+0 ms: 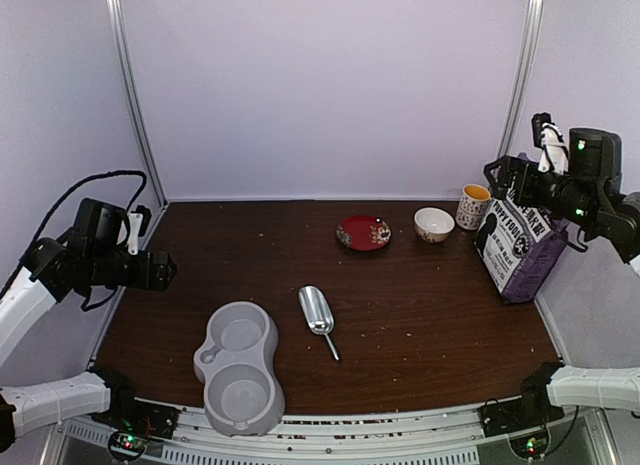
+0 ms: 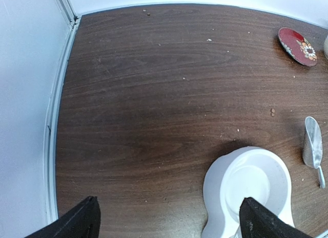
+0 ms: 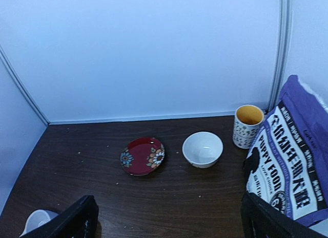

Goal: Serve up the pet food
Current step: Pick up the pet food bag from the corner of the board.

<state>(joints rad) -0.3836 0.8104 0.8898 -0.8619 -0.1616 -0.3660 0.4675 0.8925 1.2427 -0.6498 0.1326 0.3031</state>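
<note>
Two pincers: left gripper, right gripper, both released, empty. One each: grey double feeder at front edge of table, scoop, red plate, white bowl, cup, purple bag at right edge. Loose pet food: stray pellets near scoop.

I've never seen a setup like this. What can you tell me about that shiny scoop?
The scoop looks like shiny silver metal: a rounded trough with a thin handle. It lies flat on the dark wooden table, handle toward the near edge, just right of the gray double bowl, not touching it. Nothing grips it.
</note>
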